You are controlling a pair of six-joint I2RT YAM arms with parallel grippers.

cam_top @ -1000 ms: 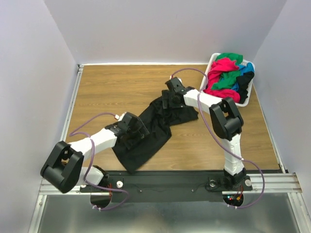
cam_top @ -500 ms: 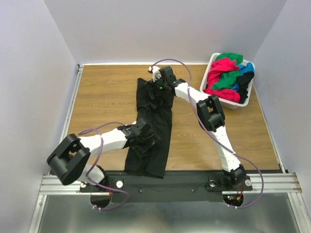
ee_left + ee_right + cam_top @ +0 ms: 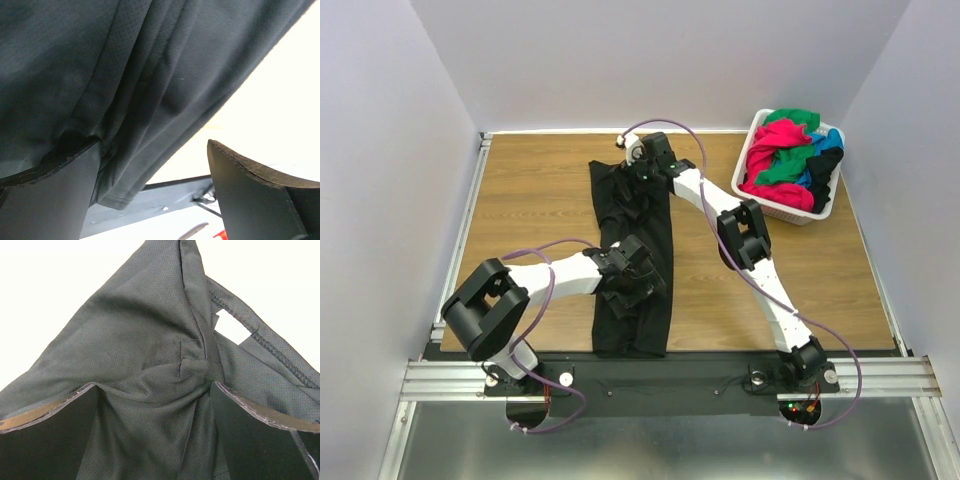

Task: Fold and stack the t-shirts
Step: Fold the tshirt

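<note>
Right wrist view is showing the right gripper (image 3: 154, 385) open over the black shirt (image 3: 135, 335) beside its label (image 3: 232, 326); whether the left gripper (image 3: 154, 145) is gripping is unclear, risking a slip.

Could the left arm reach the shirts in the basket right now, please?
Probably not: the basket sits at the far right corner, the left gripper is at the black t-shirt, and the right arm crosses between.

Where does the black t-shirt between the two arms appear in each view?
Top external: black t-shirt, a long strip down the middle.
Left wrist: fills the upper left.
Right wrist: fills the centre, white neck label at right.
Shared landmark: right gripper, at the shirt's far end, top and right wrist views.
</note>
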